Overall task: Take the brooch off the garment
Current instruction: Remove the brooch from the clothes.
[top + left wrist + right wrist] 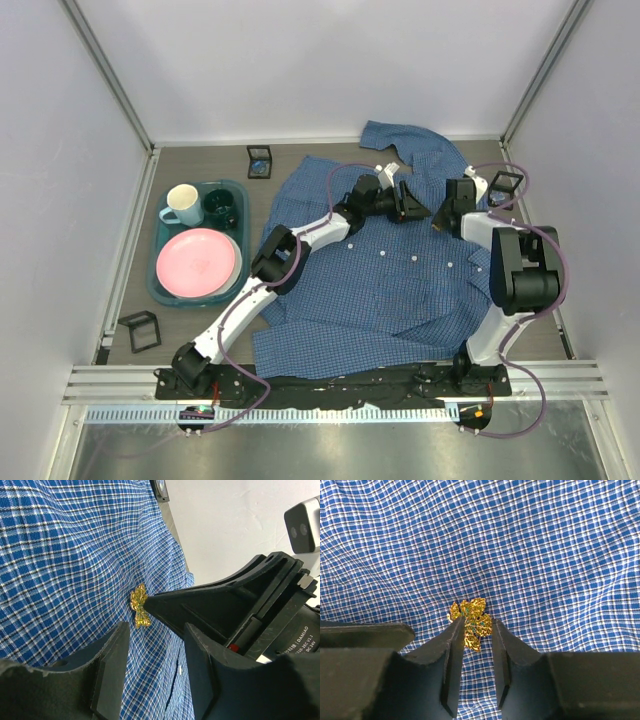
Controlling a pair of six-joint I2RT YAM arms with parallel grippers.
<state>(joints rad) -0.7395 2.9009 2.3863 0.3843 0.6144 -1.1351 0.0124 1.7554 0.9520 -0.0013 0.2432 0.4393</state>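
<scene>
The garment (400, 290), a blue small-checked shirt with white buttons, lies spread over the table's middle and right. It covers the left and middle of the left wrist view (75, 570) and fills the right wrist view (545, 555). A gold leaf-shaped brooch (474, 619) with green specks sits on the cloth; it also shows in the left wrist view (140, 606). My right gripper (477, 626) has its fingertips part open on either side of the brooch, against the shirt. My left gripper (156, 650) is open and empty over the cloth just beside the brooch. From above, both grippers meet near the collar (420, 205) and hide most of the brooch.
A teal tray (160, 280) at the left holds a pink plate (197, 262), a white mug (182, 205) and a dark green cup (221, 207). Small black frames lie at the back (260, 160), the front left (138, 330) and the right (505, 183). White walls enclose the table.
</scene>
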